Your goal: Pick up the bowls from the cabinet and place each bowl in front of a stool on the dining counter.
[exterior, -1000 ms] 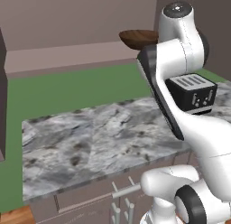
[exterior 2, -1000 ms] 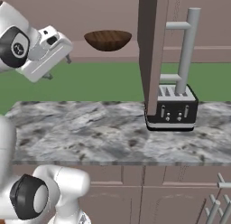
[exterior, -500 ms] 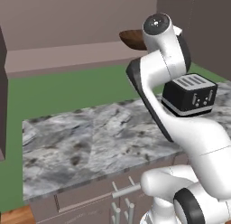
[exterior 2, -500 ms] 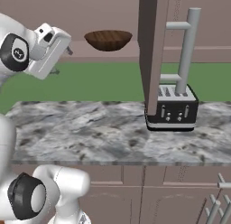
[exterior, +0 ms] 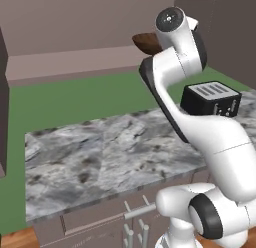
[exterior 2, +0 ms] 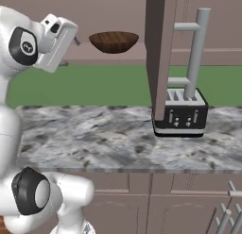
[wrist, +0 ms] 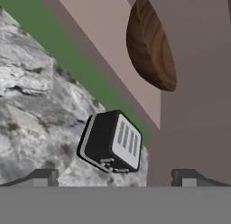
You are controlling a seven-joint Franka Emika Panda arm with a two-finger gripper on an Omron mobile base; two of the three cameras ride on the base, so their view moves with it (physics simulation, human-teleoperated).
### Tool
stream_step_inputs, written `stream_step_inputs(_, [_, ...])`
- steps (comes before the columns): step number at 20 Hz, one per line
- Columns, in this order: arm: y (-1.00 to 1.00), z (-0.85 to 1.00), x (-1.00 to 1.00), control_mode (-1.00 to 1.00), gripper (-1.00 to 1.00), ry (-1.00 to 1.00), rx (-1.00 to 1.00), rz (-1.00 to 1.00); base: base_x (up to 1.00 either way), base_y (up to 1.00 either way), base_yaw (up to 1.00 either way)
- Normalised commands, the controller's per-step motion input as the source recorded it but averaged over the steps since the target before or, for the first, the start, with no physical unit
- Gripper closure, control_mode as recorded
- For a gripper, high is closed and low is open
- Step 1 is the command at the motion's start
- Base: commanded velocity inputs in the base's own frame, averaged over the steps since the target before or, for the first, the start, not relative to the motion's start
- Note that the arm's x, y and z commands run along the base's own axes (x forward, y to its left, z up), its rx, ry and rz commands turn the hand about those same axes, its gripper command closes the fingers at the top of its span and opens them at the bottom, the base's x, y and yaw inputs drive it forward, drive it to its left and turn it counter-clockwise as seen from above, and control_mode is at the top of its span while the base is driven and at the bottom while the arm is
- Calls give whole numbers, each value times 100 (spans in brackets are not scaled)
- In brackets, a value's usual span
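Observation:
A dark reddish-brown wooden bowl (exterior 2: 114, 41) sits upright on the inner shelf of the taupe cabinet (exterior 2: 123, 58). In the left base view the bowl (exterior: 146, 42) is partly hidden behind my arm. My gripper (exterior 2: 70, 52) hangs at shelf height just left of the bowl and apart from it, open and holding nothing. In the hand view the bowl (wrist: 151, 44) lies ahead and above, and my gripper (wrist: 115, 178) has its fingertips (wrist: 43, 177) spread wide. The stool and the dining counter are out of view.
The cabinet's open door (exterior 2: 160, 49), with its long grey bar handle (exterior 2: 197, 49), juts out right of the bowl. A black toaster (exterior 2: 179, 112) stands below it on the marble worktop (exterior 2: 94, 138). Taupe drawer fronts (exterior: 95, 219) run under the worktop.
The hand has risen a little and moved right toward the bowl, and the upper arm has swung with it. The bowl, door and toaster have not moved.

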Motion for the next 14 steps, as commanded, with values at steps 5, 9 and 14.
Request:
stream_step_inputs(5, [0, -10, 40, -100, -100, -2, 0, 0, 0, 0, 0])
stream_step_inputs(9, [0, -40, 43, -100, -100, -6, 2, 0, 0, 0, 0])
stream_step_inputs(14, [-1, -17, 35, -100, -100, -9, -1, 0, 0, 0, 0])
